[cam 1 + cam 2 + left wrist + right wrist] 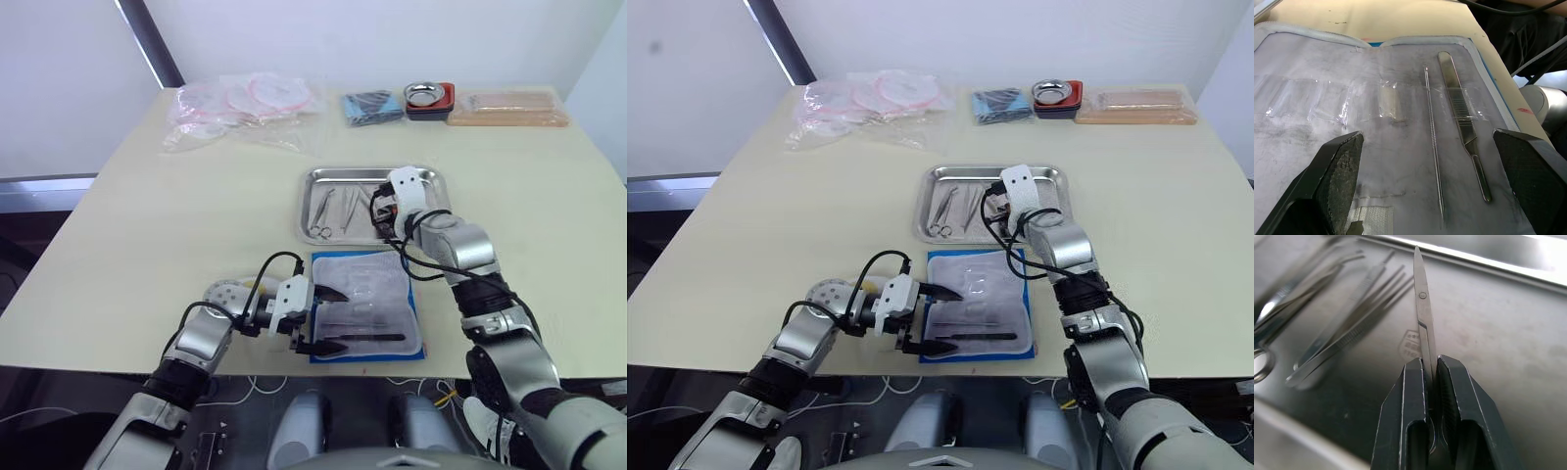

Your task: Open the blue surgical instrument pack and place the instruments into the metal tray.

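The right gripper (1432, 382) hides the handles of the scissors (1422, 313) it clamps, blades over the tray (323, 178). The left gripper (328, 318), fingers wide apart, hovers over the open pack (367, 304), which holds two slim instruments (1462, 122).

Pack (367, 305) just in front of tray (323, 178).

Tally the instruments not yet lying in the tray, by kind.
Thin probe: 1, in the pack
Flat handle: 1, in the pack
Scissors: 1, clamped in the right gripper over the tray
Total: 3
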`<state>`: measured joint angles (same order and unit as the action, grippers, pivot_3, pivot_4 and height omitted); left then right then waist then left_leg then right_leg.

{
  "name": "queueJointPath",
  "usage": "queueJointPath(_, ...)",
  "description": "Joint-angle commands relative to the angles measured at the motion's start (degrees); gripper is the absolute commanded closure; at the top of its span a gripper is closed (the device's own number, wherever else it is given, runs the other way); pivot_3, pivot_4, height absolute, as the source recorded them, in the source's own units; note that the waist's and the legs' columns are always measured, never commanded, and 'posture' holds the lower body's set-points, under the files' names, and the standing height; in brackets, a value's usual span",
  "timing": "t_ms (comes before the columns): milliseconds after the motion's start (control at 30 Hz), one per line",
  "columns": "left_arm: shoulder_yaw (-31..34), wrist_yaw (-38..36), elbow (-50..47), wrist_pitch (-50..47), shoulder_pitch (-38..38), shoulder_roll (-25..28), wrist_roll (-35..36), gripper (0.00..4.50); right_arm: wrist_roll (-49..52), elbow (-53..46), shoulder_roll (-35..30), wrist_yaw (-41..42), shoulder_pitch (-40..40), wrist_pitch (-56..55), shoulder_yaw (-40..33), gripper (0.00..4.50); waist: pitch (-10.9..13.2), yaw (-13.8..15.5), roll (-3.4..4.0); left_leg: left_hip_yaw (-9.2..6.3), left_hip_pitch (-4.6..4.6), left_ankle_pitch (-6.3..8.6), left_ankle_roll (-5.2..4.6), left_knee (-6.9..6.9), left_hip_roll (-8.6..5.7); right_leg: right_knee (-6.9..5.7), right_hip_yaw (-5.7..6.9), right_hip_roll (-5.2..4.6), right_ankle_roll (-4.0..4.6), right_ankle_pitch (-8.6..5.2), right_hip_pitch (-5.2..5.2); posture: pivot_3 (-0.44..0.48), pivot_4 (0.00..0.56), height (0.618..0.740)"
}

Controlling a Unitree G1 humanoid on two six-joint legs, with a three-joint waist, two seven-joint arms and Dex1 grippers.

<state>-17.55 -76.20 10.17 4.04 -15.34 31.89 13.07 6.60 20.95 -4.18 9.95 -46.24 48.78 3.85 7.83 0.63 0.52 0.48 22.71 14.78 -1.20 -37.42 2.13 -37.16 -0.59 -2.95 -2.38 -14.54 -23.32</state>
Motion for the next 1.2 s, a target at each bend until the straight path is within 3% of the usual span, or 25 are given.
queueJointPath(33,-3.9,2.4,8.2,-5.2,3.0,0.7,-6.2,0.0,0.3,0.7,1.1,-2.2,-2.4,2.9,-2.3,4.41,0.0,0.0,0.0,0.0,0.0,0.0,-0.01,0.0,0.0,0.0,-0.01,0.0,0.07,0.04,0.0,0.0,0.15,0.74)
queueJointPath(167,-3.9,2.6,8.2,-5.0,3.3,0.7,-6.3,0.0,0.6,0.9,1.5,-1.3,-2.5,3.4,-2.3,4.41,0.0,0.0,0.0,0.01,-0.01,-0.01,-0.01,0.0,0.0,0.0,-0.03,0.0,0.08,0.06,0.02,0.0,0.15,0.74)
queueJointPath(267,-3.8,2.8,8.2,-4.8,3.6,0.7,-6.2,0.0,0.8,0.0,0.9,-0.4,-2.3,2.6,-2.4,3.31,0.0,-0.1,0.01,0.0,-0.06,-0.01,-0.01,0.0,0.0,0.0,-0.04,0.0,0.05,0.04,0.06,0.0,0.15,0.74)
queueJointPath(400,-3.6,2.9,8.7,-4.2,3.5,0.7,-6.2,0.0,0.1,-5.9,-1.6,1.8,-1.3,2.8,-0.6,1.46,0.0,-0.1,0.02,-0.01,-0.07,-0.01,-0.03,0.0,0.0,0.0,-0.03,0.01,-0.04,-0.01,0.07,0.0,0.15,0.74)
queueJointPath(500,-3.7,2.9,9.1,-3.9,3.1,0.6,-6.3,0.0,0.1,-11.5,-4.0,2.9,-0.2,3.8,-0.2,0.39,0.0,-0.1,0.02,-0.01,-0.05,-0.02,-0.03,0.0,0.0,0.0,-0.04,0.0,-0.04,-0.01,0.06,0.0,0.15,0.74)
queueJointPath(567,-3.7,2.5,8.9,-4.6,3.0,0.6,-5.9,0.0,1.4,-16.0,-5.5,4.6,1.3,4.0,-0.8,0.08,0.0,-0.1,0.02,-0.01,-0.05,-0.02,-0.03,0.0,0.0,0.0,-0.06,0.0,-0.04,-0.01,0.06,0.0,0.15,0.74)
queueJointPath(800,-3.8,2.0,8.9,-4.2,3.2,0.6,-5.8,0.0,9.1,-31.4,-12.6,18.3,13.3,-2.4,-1.8,0.08,0.0,0.1,0.0,-0.03,-0.05,-0.02,-0.03,0.01,0.0,0.02,-0.04,0.0,-0.12,-0.06,0.07,0.0,0.15,0.74)
queueJointPath(933,-3.7,2.2,9.5,-3.8,2.8,0.4,-5.8,0.0,14.0,-40.1,-19.9,29.3,22.9,-6.4,-2.0,0.08,0.0,0.2,0.01,-0.05,-0.02,-0.02,-0.03,0.02,0.0,0.08,0.0,-0.01,-0.15,-0.08,0.09,0.0,0.15,0.74)
queueJointPath(1100,-3.3,2.3,10.3,-4.5,2.2,-0.1,-5.1,0.0,17.8,-44.8,-30.5,44.2,35.6,-19.6,-7.7,0.08,0.1,0.4,-0.15,-0.11,-0.01,-0.01,-0.02,0.02,-0.01,0.2,0.08,-0.04,-0.17,-0.09,0.15,0.0,0.15,0.74)
queueJointPath(1200,-3.6,2.0,11.0,-3.3,1.9,0.3,-6.0,0.0,19.2,-44.6,-34.3,49.0,39.2,-24.4,-9.2,0.08,0.1,0.0,-0.13,-0.11,-0.08,-0.01,-0.01,0.02,0.0,0.36,0.06,-0.05,-0.18,-0.09,0.3,0.0,0.15,0.74)
